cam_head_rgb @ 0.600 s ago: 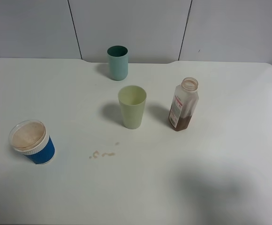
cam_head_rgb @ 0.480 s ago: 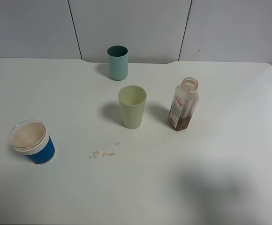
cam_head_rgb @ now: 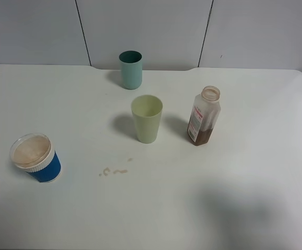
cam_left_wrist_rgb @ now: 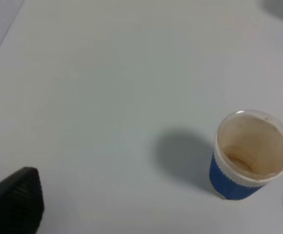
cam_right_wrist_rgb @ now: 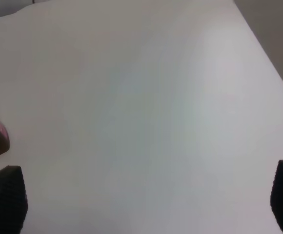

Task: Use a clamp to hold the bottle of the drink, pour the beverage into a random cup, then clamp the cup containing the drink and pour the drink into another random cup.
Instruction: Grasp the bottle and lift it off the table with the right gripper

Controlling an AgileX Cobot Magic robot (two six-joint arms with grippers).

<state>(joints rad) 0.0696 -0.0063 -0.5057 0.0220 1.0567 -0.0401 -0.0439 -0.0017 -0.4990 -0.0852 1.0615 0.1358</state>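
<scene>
We're at step one: our black two-jawed left gripper [cam_left_wrist_rgb: 151, 204] and right gripper [cam_right_wrist_rgb: 144, 200] both gape open, empty. The small translucent plastic bottle [cam_head_rgb: 203, 117] of brown drink [cam_head_rgb: 199, 136] stands uncapped nearer the tabletop's [cam_head_rgb: 255, 198] right edge, near the pale yellow-green plastic tumbler [cam_head_rgb: 147, 119]. Next, we reckon, the right gripper has to straddle its body and squeeze

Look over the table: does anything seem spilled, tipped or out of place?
Yes: a few small brownish drops lie on the table, in front of the pale yellow-green tumbler, towards the blue cup. They look like spilled drink. Nothing is tipped over.
</scene>
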